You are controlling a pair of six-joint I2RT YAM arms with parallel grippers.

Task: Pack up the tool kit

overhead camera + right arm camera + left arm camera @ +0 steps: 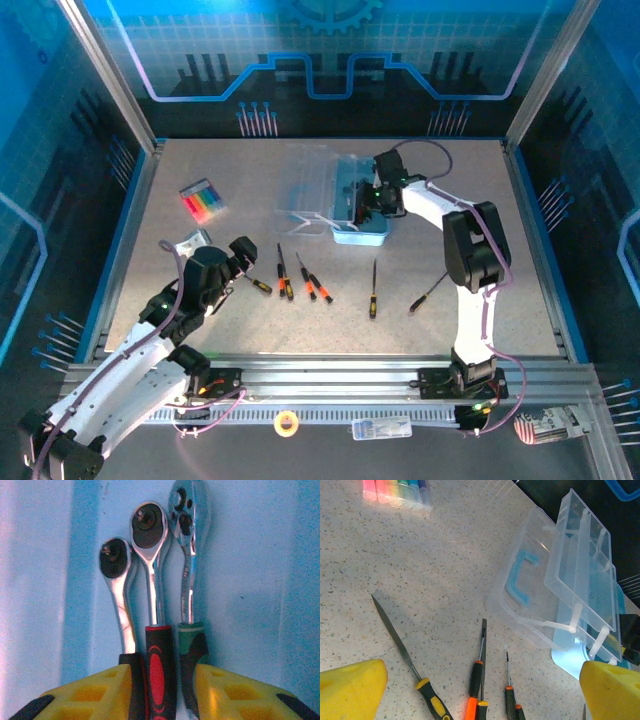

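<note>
Within blue walls (330, 60), screwdrivers (285, 278) dot the speckled table (240, 175).

No word, number or brand can be read in any view. A pale label (381, 428) at the near edge, in front of the arms' bases, carries print too small to make out. A striped tag (541, 428) at the near right shows bands but no legible characters. The steel shaft of the right-hand wrench (187, 587) bears faint marks, blurred beyond reading.
</note>
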